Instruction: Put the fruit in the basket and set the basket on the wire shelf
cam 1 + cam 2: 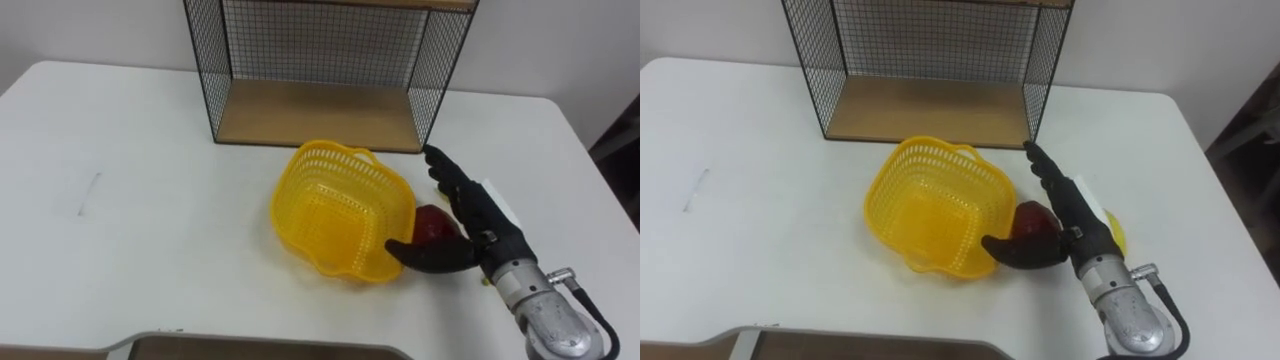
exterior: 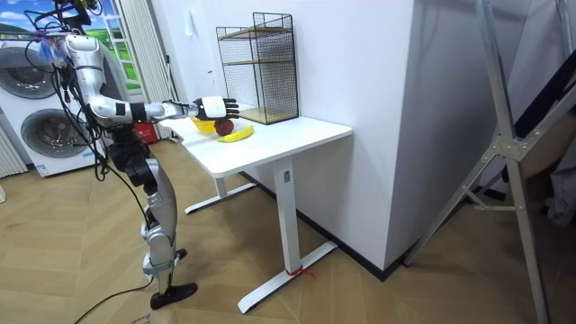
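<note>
Plainly, the white bench (image 1: 130, 170) carries everything, smooth and matt. At its far edge stands the wire shelf (image 1: 210, 70), a black mesh box with a flat wooden floor, open toward the robot. Just in front of it sits the basket (image 1: 283, 200), yellow perforated plastic with a wavy rim and a small handle loop. It is empty and looks slightly tipped.

The right robot hand (image 1: 472, 215) lies to the robot's right of the basket. Its fingers are straight and together, pointing away toward the shelf's right front corner, and the thumb is spread wide underneath. It grips nothing.

The red fruit (image 1: 432, 224), round and glossy, rests on the bench in the crook between thumb and palm. It lies on the hand's left, just beside the basket's outer wall. I cannot tell whether it touches the wall.

A banana (image 2: 236, 134), curved and yellow, lies on the hand's far side, toward the bench edge.

The coming move, as I judge it, turns on this: the fruit sits between palm and basket, outside the wall, so it must be lifted over the rim rather than pushed. The smooth skin may roll away from a loose thumb.
</note>
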